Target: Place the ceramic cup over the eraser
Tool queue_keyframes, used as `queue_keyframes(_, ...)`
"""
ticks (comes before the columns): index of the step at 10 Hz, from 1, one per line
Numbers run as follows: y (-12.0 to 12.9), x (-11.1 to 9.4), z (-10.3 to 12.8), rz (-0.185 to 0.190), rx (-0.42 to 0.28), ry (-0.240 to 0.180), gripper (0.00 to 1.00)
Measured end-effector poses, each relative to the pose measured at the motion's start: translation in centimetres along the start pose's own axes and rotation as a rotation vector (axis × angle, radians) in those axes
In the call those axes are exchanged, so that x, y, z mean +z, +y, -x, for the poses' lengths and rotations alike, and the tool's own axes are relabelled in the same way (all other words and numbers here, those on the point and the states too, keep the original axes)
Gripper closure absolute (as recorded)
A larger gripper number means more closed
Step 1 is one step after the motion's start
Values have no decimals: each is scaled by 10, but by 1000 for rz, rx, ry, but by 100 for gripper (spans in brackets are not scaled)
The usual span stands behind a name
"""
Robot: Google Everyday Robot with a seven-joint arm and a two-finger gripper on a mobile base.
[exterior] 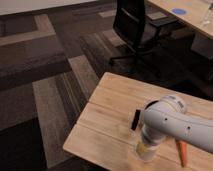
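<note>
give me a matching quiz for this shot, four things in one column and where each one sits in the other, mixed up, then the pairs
Things
1. claw
2. eraser
3. carrot
4. office chair

Places
A. on the carpet beyond the table
B. on the table, right of the ceramic cup
C. down at the ceramic cup, under the end of the arm, near the table's front edge
D. on the table, just left of the arm

Pairs: 1-C, 2-D, 3-B, 4-A
</note>
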Motion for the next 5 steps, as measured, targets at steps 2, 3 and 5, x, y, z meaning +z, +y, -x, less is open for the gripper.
queue_keyframes(2,-2,-4,-7,-17,12,24,83)
queue_keyframes(3,-2,-8,-8,-24,24,38,96)
queue_keyframes(5,-2,-32,1,-34,64,67,100)
